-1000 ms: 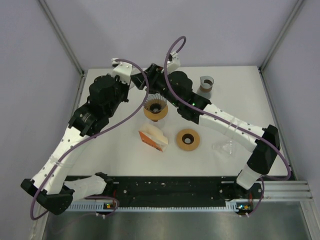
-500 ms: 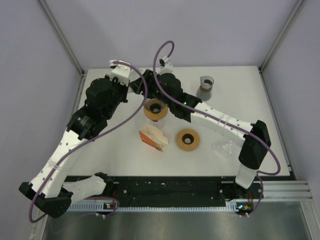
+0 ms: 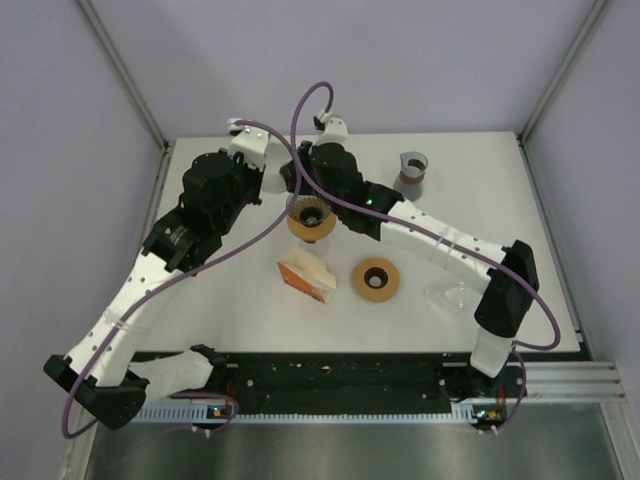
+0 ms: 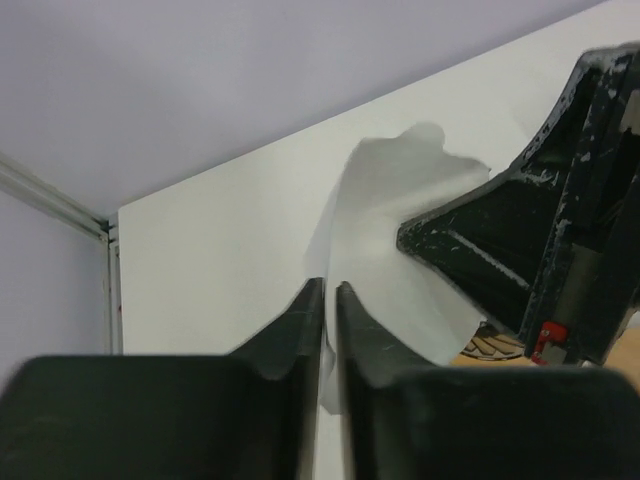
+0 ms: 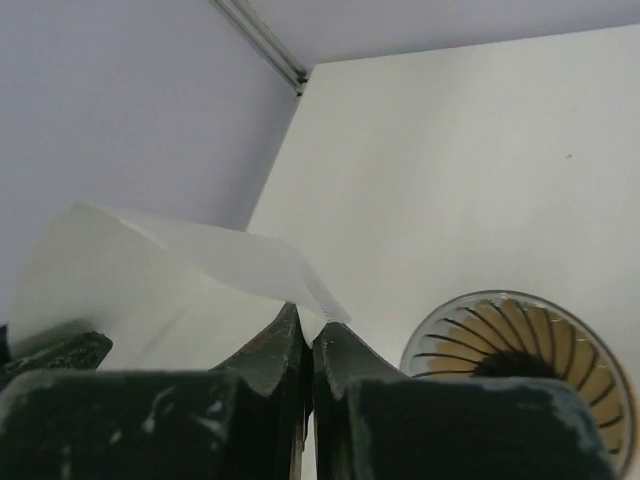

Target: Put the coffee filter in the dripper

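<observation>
The white paper coffee filter (image 4: pixel 400 225) hangs in the air between both grippers, just above and to the back left of the dripper. My left gripper (image 4: pixel 328 292) is just opening at one edge of it. My right gripper (image 5: pixel 309 328) is shut on the opposite edge of the coffee filter (image 5: pixel 170 270), and its black body (image 4: pixel 545 230) shows in the left wrist view. The dripper (image 3: pixel 310 219), amber with dark ribs and a clear rim, stands on the table below; it also appears as the dripper (image 5: pixel 525 355) in the right wrist view. In the top view the arms hide part of the filter.
An orange and white filter box (image 3: pixel 306 276) lies in front of the dripper. A brown ring (image 3: pixel 376 279) sits to its right, with a clear glass piece (image 3: pixel 450 294) further right. A grey cup (image 3: pixel 412 168) stands at the back right. The back wall is close behind the grippers.
My right gripper has moved down, turned and shut on the filter's free edge. The left gripper has begun to open and barely shifted.
</observation>
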You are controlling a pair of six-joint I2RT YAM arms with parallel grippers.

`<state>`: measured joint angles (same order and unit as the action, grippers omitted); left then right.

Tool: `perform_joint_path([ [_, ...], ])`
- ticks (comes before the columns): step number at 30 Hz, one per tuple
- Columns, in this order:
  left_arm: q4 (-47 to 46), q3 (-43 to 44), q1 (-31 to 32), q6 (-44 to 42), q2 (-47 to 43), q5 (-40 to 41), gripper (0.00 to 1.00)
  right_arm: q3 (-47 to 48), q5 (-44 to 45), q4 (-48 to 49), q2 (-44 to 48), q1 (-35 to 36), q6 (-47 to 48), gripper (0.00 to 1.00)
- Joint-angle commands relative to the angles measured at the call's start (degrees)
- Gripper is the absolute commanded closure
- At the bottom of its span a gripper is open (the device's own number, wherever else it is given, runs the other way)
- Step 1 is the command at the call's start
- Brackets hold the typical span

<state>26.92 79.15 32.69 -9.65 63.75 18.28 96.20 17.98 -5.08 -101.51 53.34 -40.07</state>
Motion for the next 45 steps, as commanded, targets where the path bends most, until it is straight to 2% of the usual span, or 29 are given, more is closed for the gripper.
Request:
perform_joint_path([
  [1,-1.44,2.58,0.18,2.96,1.03,-2.10,0.71,7.23,4.26,-10.62,2.64,-0.52,13.24,1.00],
  [4,1.99,4.77,0.01,5.25,1.12,-6.93,0.44,12.76,4.35,-19.85,1.41,-0.61,18.35,1.00],
  [9,9.46,9.78,-0.08,8.68,1.64,-12.74,0.28,19.18,4.87,-30.93,0.88,-1.39,23.46,1.00],
  [15,14.39,13.92,-2.18,14.82,4.19,-16.70,0.23,27.10,1.10,-43.68,-2.89,-4.21,26.36,1.00],
  [21,14.30,15.94,-3.16,18.09,9.10,-16.96,0.22,34.64,-4.61,-49.57,-7.81,-6.14,27.33,1.00],
  [25,15.44,19.36,-3.16,19.05,13.85,-21.18,0.20,42.47,-7.51,-54.77,-13.26,-7.55,27.59,1.00],
  [29,16.41,22.01,-3.16,19.49,16.49,-22.68,0.19,43.46,-10.94,-55.30,-14.59,-8.69,27.16,1.00],
  [32,16.41,21.74,-3.24,19.23,18.34,-20.14,0.25,43.37,-13.92,-55.65,-14.76,-9.31,26.98,1.00],
  [39,15.10,20.16,-3.42,18.88,22.47,-19.25,0.55,43.02,-19.10,-56.53,-15.47,-10.36,27.24,1.00],
  [43,14.48,19.29,-3.42,18.97,22.91,-19.43,0.66,42.31,-21.05,-56.88,-16.17,-10.63,27.50,1.00],
  [45,14.30,18.67,-3.77,18.88,22.83,-18.90,0.79,42.31,-22.28,-57.23,-16.35,-10.71,27.42,1.00],
])
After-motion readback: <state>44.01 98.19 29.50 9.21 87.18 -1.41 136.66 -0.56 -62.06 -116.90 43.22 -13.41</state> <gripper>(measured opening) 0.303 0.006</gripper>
